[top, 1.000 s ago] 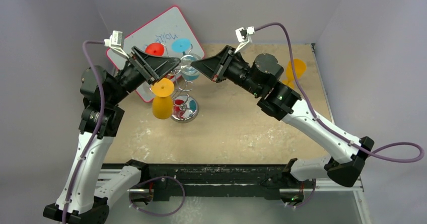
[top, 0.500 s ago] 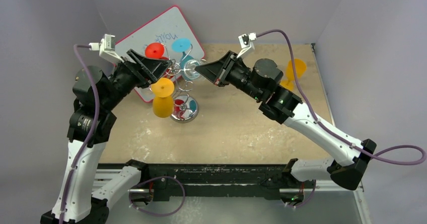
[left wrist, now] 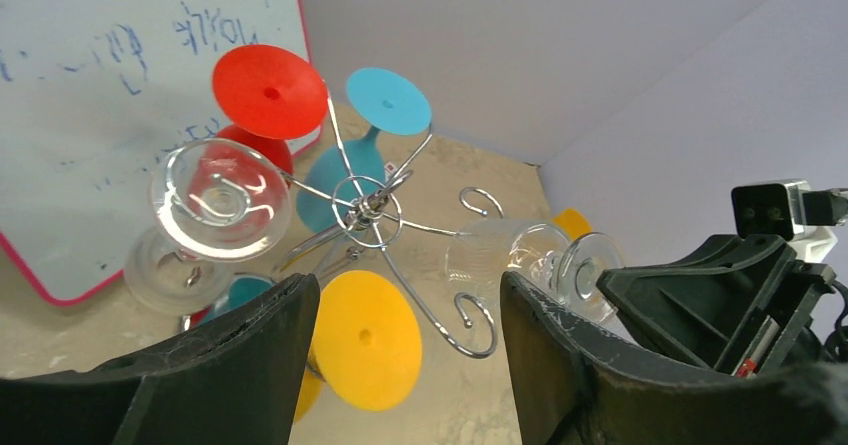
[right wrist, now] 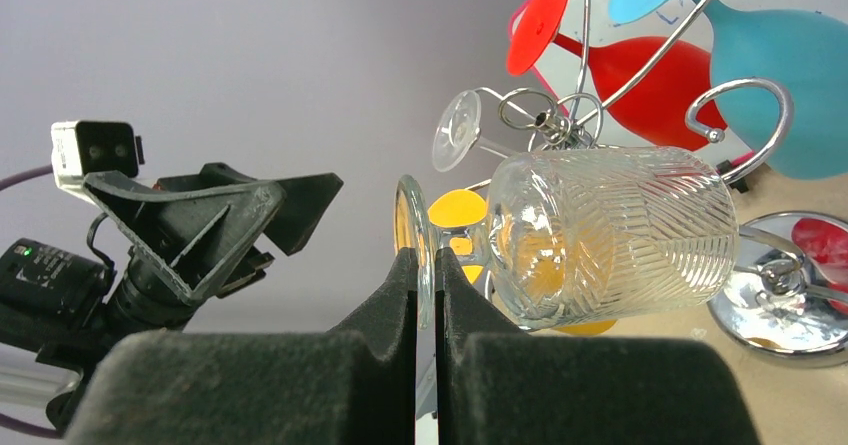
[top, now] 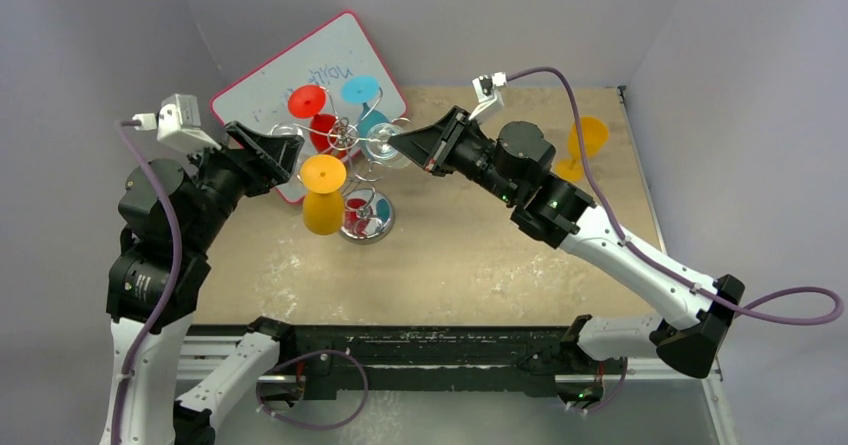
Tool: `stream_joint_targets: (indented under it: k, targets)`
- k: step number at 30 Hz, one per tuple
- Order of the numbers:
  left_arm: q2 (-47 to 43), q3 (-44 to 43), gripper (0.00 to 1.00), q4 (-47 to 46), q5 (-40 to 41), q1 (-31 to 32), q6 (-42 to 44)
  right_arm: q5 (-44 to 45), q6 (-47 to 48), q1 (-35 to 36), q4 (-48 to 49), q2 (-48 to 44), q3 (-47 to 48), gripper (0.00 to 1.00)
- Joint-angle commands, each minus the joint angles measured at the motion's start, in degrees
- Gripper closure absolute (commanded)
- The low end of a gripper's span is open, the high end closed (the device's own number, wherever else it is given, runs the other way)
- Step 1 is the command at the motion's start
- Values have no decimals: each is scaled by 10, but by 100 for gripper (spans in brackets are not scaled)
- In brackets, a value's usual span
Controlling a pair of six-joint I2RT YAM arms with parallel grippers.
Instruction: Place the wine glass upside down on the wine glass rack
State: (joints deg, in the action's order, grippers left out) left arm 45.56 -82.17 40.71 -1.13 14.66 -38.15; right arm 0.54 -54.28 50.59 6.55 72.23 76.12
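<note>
The wine glass rack (top: pixel 352 145) is a silver wire stand on a round shiny base (top: pixel 372 227), its hub also in the left wrist view (left wrist: pixel 366 206). My right gripper (top: pixel 398 143) (right wrist: pixel 426 265) is shut on the foot of a clear patterned wine glass (top: pixel 384 148) (right wrist: pixel 610 235). The glass is upside down just right of the rack's hub, beside a free scroll arm (left wrist: pixel 470 330). My left gripper (top: pixel 290 151) (left wrist: pixel 405 295) is open and holds nothing, to the left of the rack.
Red (top: pixel 309 103), blue (top: pixel 360 90), yellow (top: pixel 323 197) and clear (left wrist: pixel 220 200) glasses hang upside down on the rack. A pink-framed whiteboard (top: pixel 265 77) leans behind it. An orange glass (top: pixel 586 141) stands at the far right of the table.
My left gripper opened wider and drew back to the left, away from the rack. The right gripper carried the clear glass slightly down, close to the rack's hub.
</note>
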Motion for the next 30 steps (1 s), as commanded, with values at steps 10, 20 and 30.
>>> stream_joint_targets:
  k: [10, 20, 30]
  targets:
    - [-17, -12, 27, 45, 82, 0, 66, 35, -21, 0, 49, -27, 5, 100]
    - [-12, -10, 24, 54, 86, 0, 69, 77, -28, 0, -5, -62, 9, 100]
    - [-14, -8, 24, 56, 87, 0, 73, 114, -97, 1, -47, -73, -4, 100]
